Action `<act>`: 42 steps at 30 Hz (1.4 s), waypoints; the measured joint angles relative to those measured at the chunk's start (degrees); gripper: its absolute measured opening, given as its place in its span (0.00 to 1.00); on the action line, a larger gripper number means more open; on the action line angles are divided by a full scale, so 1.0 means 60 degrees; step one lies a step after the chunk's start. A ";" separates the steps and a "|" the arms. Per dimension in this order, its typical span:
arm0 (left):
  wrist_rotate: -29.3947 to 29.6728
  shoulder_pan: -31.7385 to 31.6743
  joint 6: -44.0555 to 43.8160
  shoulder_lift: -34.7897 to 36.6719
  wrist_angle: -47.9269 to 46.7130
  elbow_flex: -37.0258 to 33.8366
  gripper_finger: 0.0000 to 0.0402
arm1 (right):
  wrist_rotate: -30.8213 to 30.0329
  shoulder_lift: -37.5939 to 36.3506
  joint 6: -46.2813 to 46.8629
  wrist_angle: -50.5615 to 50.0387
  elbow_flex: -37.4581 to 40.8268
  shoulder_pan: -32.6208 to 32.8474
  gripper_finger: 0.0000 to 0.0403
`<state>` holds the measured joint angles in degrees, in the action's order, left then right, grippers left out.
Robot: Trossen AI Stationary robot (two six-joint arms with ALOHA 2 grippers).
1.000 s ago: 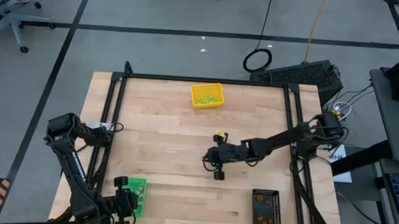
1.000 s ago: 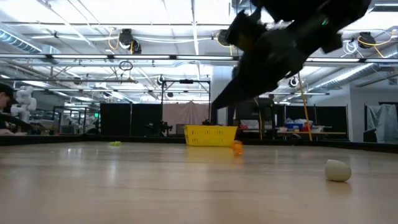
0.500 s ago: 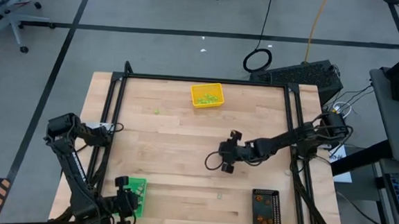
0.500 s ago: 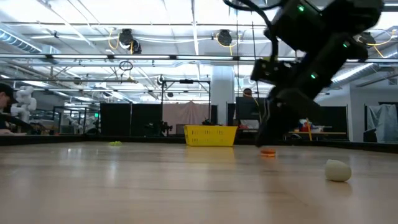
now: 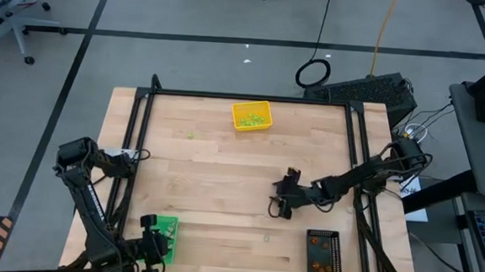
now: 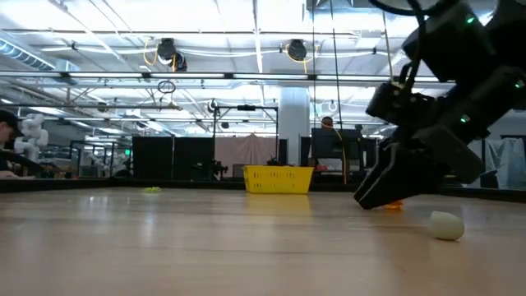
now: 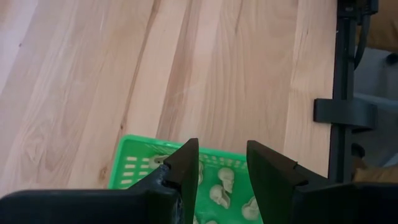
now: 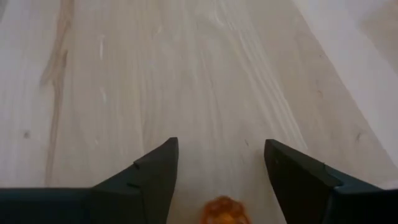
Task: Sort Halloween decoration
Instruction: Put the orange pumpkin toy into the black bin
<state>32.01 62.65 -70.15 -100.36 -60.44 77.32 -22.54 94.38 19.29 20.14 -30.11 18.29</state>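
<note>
Overhead shot of a light wooden table [image 5: 215, 168] w/ a black frame, two dark robot arms at work. The right gripper [image 5: 281, 197] sits low over the table's right-centre, just far of the black tray [image 5: 322, 254] at the near right corner. Its fingers [image 8: 155, 171] are spread wide, holding nothing; an orange decoration piece [image 8: 221, 211] lies on the wood between them, close to the wrist. From table level the same orange piece [image 6: 393, 205] shows just behind the gripper's tip, resting on the table.

A pale beige-grey piece [image 6: 446, 224] lies loose on the wood, nearer the low camera and right of the gripper; overhead it is a small pale speck [image 5: 266, 236] near the front edge. A light green piece [image 5: 190, 134] lies alone toward the far left.

The yellow tray [image 5: 251, 115] at the far edge, centre, holds light green pieces. The green tray [image 5: 168, 229] at the near left corner holds pale skull-shaped pieces [image 7: 225, 180].

The left gripper [image 7: 222, 163] hangs over the green tray, fingers partly apart, a narrow gap, nothing between them.

Room behind: lab w/ ceiling lights and benches; a person at the far left edge.
</note>
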 joint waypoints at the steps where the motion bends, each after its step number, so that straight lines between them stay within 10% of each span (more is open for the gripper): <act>1: 0.0000 0.0000 0.0000 0.0000 0.0003 0.0000 0.33 | -0.0095 -0.0029 -0.0007 0.0021 0.0033 0.0073 0.56; 19: 0.0191 0.0000 0.0140 0.0000 0.0259 0.0000 0.33 | -0.0478 -0.1718 0.0216 0.1935 0.1977 0.0803 0.55; 42: 0.1002 -0.0448 0.1089 0.0000 0.0751 -0.0004 0.33 | -0.0151 0.0362 0.0347 0.4395 0.2332 0.0767 0.41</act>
<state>38.02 59.96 -63.61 -100.36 -55.94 77.30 -23.44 96.56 21.37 46.51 -16.12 22.90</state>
